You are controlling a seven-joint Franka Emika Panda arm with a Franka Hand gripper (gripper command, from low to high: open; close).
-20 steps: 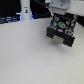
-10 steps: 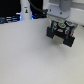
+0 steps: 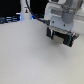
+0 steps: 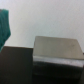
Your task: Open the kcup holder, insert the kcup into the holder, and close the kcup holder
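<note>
The kcup holder (image 4: 57,50) shows in the wrist view as a dark grey box with a flat top; its front face is shut and no tray sticks out. My gripper (image 3: 62,38) hangs at the exterior view's upper right, just above the white table (image 3: 30,57), with its dark fingers apart and nothing between them. I cannot make out the holder in the blurred exterior view. The kcup is out of view in both frames.
A white upright thing (image 3: 24,9) stands at the back on the exterior view's left, before a dark band. In the wrist view a green object (image 4: 4,25) sits at the frame's edge and a dark surface (image 4: 15,65) lies beside the holder.
My gripper has turned while staying at the exterior view's right. Nothing else has moved.
</note>
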